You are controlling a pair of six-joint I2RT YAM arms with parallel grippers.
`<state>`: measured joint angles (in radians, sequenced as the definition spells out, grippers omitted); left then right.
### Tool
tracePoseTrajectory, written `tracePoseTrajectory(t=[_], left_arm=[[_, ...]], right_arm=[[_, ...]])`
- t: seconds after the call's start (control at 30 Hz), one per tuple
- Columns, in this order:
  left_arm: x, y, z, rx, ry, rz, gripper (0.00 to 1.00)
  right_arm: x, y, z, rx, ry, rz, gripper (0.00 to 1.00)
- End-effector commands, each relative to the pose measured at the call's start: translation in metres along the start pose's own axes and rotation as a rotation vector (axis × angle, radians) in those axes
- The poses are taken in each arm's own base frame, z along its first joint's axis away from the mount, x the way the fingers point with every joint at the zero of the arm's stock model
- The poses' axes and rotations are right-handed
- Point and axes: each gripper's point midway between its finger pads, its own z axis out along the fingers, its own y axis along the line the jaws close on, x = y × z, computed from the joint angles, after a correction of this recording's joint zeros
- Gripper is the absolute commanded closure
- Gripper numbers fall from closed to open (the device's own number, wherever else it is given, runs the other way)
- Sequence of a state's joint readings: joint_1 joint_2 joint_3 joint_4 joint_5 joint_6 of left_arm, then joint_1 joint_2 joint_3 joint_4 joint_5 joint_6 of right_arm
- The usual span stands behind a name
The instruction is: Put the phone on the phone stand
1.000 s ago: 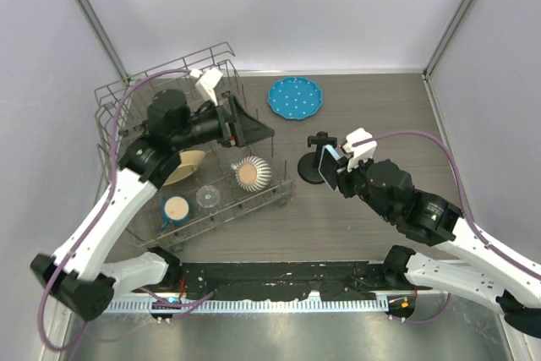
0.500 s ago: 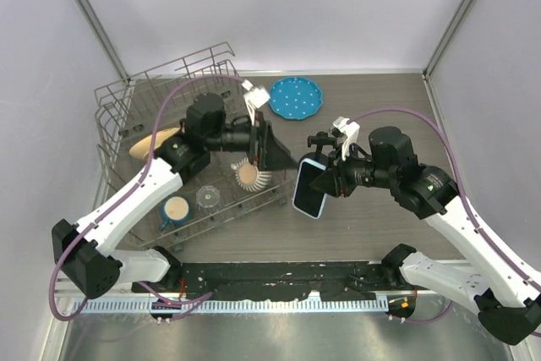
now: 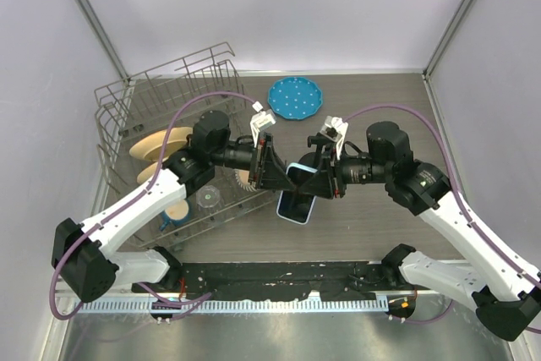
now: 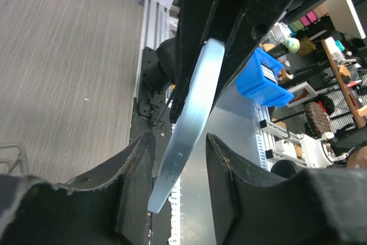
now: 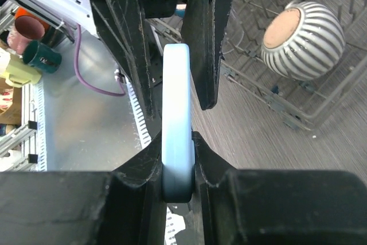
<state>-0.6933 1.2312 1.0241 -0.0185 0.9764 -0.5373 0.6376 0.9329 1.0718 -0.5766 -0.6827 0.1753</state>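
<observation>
The phone [image 3: 296,200], black screen with a light blue edge, hangs tilted above the table's middle. My right gripper [image 3: 325,182] is shut on its right end; in the right wrist view the phone's edge [image 5: 176,113] is pinched between both fingers of that gripper [image 5: 176,147]. My left gripper [image 3: 275,177] reaches in from the left. Its jaws [image 4: 179,142] are open and straddle the phone's other end [image 4: 192,113], with a gap on the right side. The black top and part of the base of the phone stand [image 3: 314,139] peek out behind the right gripper.
A wire dish rack [image 3: 169,82] fills the left, holding beige plates [image 3: 156,141], a striped bowl [image 5: 301,41], a glass [image 3: 208,197] and a cup [image 3: 176,209]. A blue dotted plate [image 3: 295,97] lies at the back centre.
The left arm swung out of the rack to the centre and its jaws narrowed around the phone. The right arm carried the phone left and up to meet it.
</observation>
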Motion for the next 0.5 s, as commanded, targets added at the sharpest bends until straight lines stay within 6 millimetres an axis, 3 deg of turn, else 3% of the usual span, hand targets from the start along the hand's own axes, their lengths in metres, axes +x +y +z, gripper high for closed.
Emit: tracePoseTrajectory(t=[0.0,0.2,0.4,0.43,0.47], left_arm=[[-0.010,-0.027,-0.002,0.128,-0.020,0.065,0.58],[-0.014,-0.036,-0.003,0.172,-0.044,0.067,0.60],[-0.013,-0.038,0.000,0.155,-0.046,0.096,0.86],[-0.014,-0.033,0.000,0.121,-0.054,0.087,0.97],[-0.016,-0.032,-0.001,0.099,-0.065,0.097,1.00]], right_arm=[[-0.028,0.025,-0.005,-0.117,-0.122,-0.091,0.99],[-0.023,0.024,0.001,-0.142,-0.119,-0.048,0.99],[-0.022,0.023,0.006,-0.161,-0.141,-0.016,0.99],[-0.021,0.021,0.007,-0.150,-0.143,-0.016,0.98],[-0.019,0.018,0.008,-0.136,-0.134,-0.003,0.88]])
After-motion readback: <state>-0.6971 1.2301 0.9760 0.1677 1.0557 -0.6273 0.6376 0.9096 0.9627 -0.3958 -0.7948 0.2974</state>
